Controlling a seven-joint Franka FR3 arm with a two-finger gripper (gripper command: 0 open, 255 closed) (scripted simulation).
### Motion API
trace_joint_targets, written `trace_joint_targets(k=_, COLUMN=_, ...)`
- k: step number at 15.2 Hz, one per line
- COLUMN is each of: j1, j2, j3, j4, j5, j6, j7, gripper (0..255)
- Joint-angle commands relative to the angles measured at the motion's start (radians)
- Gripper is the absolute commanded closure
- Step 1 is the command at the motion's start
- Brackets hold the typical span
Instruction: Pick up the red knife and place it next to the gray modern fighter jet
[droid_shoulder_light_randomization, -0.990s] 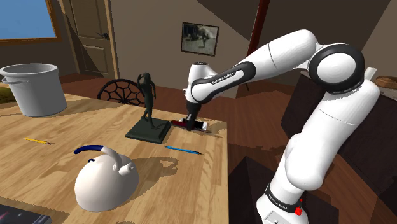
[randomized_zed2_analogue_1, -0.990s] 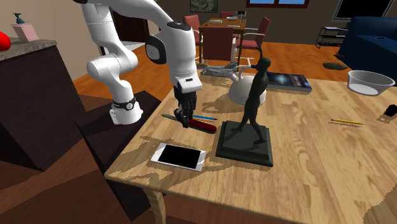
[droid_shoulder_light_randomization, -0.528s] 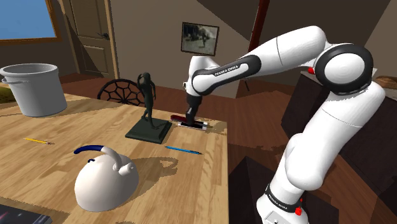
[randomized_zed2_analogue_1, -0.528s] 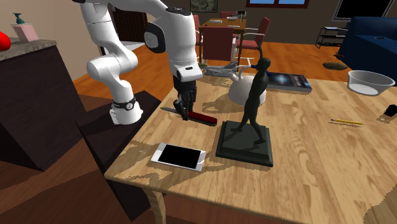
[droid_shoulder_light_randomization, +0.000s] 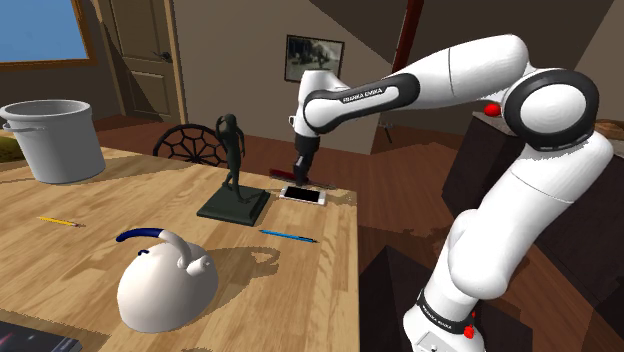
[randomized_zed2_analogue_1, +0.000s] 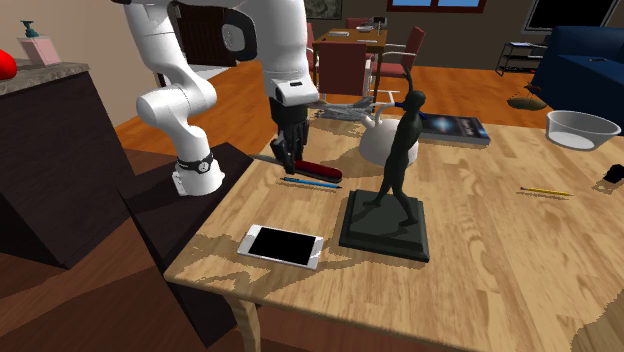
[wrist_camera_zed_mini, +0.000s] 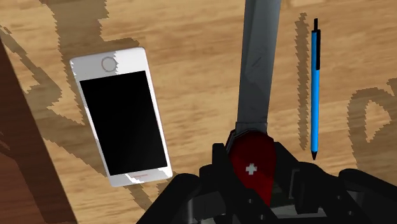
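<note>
My gripper (randomized_zed2_analogue_1: 288, 160) is shut on the red knife (randomized_zed2_analogue_1: 322, 171), which hangs level a little above the wooden table (randomized_zed2_analogue_1: 500, 270), near its edge. In the wrist view the red handle (wrist_camera_zed_mini: 252, 164) with a white cross sits clasped between the fingers (wrist_camera_zed_mini: 218, 162), and the grey blade (wrist_camera_zed_mini: 257, 63) points away. In the shoulder view the gripper (droid_shoulder_light_randomization: 299, 168) hovers over the white phone (droid_shoulder_light_randomization: 303, 194). The grey fighter jet (randomized_zed2_analogue_1: 336, 111) rests farther along the table, behind the white teapot (randomized_zed2_analogue_1: 383, 138).
A dark figurine (randomized_zed2_analogue_1: 395, 185) on a square base stands beside the gripper. Below the knife lie a blue pen (randomized_zed2_analogue_1: 312, 183) and the phone (randomized_zed2_analogue_1: 281, 245). A book (randomized_zed2_analogue_1: 455, 127), a bowl (randomized_zed2_analogue_1: 582, 128), a pencil (randomized_zed2_analogue_1: 545, 190) and a grey pot (droid_shoulder_light_randomization: 55, 140) stand farther off.
The gripper has risen from the tabletop with the knife clasped in it, uncovering the blue pen and phone below. Nothing else has moved.
</note>
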Motion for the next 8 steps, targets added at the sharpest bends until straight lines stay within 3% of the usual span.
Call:
trace_joint_targets(k=1, j1=0.0, j2=-0.007, j3=0.001, j4=0.021, j5=0.0, j6=-0.029, j7=0.001, gripper=255)
trace_joint_targets(k=6, j1=0.001, j2=-0.021, j3=0.002, j4=0.071, j5=-0.001, j6=-0.092, j7=0.002, gripper=255)
trace_joint_targets(k=8, j1=0.016, j2=-0.072, j3=0.026, j4=0.018, j5=0.0, j6=-0.091, j7=0.042, gripper=255)
